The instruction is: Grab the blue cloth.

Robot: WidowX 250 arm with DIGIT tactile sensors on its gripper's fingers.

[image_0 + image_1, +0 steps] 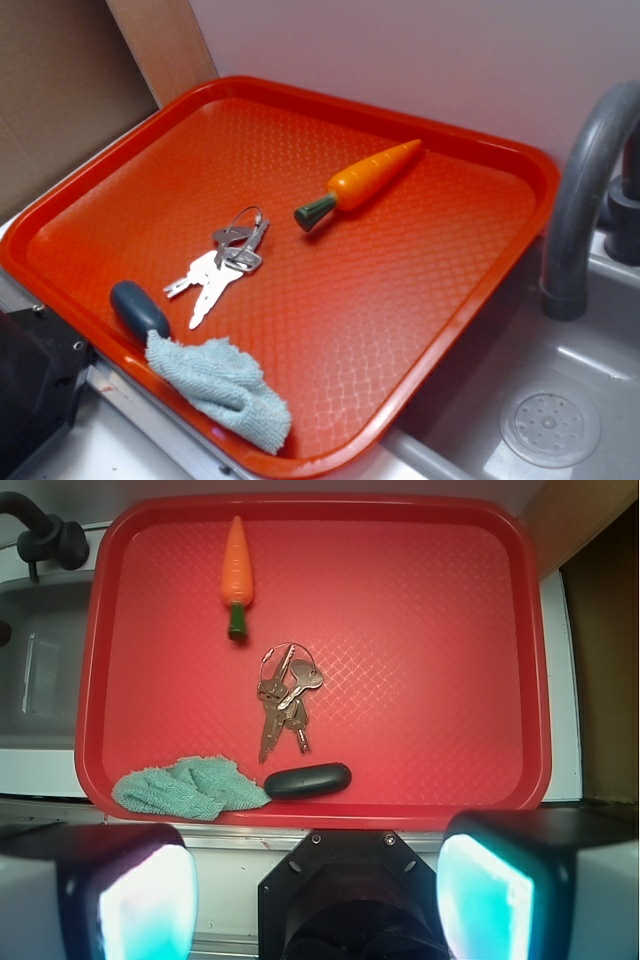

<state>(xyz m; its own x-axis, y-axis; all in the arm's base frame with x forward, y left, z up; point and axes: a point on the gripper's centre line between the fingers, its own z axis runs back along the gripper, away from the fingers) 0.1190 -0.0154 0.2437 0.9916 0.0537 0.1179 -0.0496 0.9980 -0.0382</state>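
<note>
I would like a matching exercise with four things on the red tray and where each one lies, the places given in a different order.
Things:
1. carrot
2. keys
3. cloth
4. dark blue object

Places:
A. draped at the tray's edge closest to the robot
B. touching the cloth
C. closest to the faucet
D. middle of the tray

Pairs: 1-C, 2-D, 3-A, 4-B

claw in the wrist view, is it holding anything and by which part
Nothing is held. The claw is open, its pads apart with empty space between them, off the red tray's near edge. The blue cloth lies untouched on the tray.
</note>
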